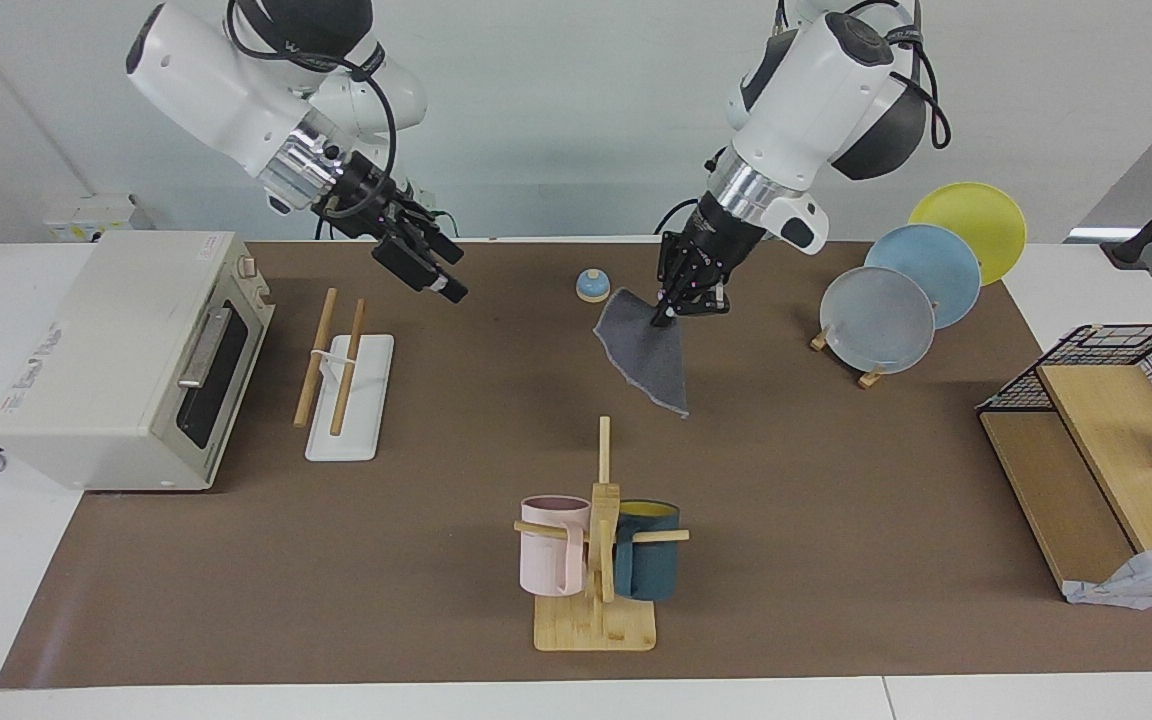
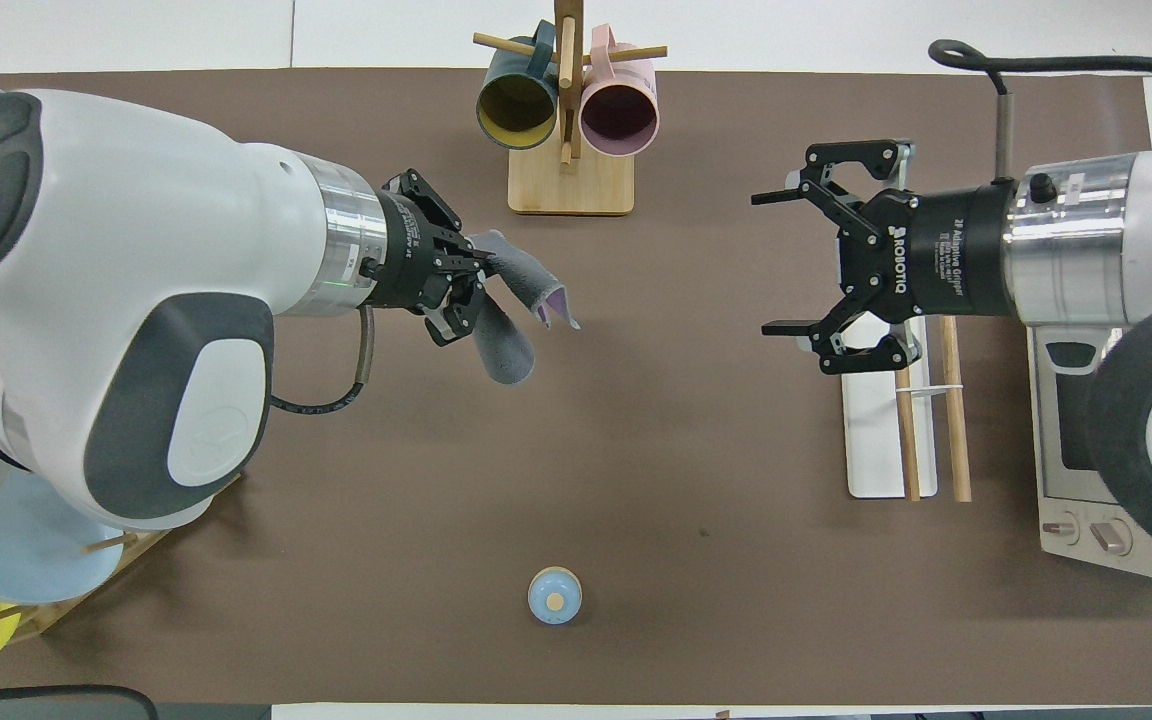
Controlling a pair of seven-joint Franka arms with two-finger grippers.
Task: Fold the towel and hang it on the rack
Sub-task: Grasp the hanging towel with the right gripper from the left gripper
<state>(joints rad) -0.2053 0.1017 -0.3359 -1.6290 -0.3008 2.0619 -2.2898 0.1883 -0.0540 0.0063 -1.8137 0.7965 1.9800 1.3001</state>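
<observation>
Left gripper point(image 1: 684, 300): upper centre of the facing view, raised, fingers clamped on the towel point(image 1: 648, 352).
Right gripper point(image 1: 433, 268): upper left, raised, fingers spread.

The thin cloth towel point(image 1: 648, 350) point(image 2: 508, 318) — dark grey outside, a sliver of purple at one edge — hangs folded and draped in mid-air over the brown mat. The rack point(image 1: 341, 375) point(image 2: 911, 420) — two parallel light wooden rods on a flat white base — stands bare beside the toaster oven.
</observation>
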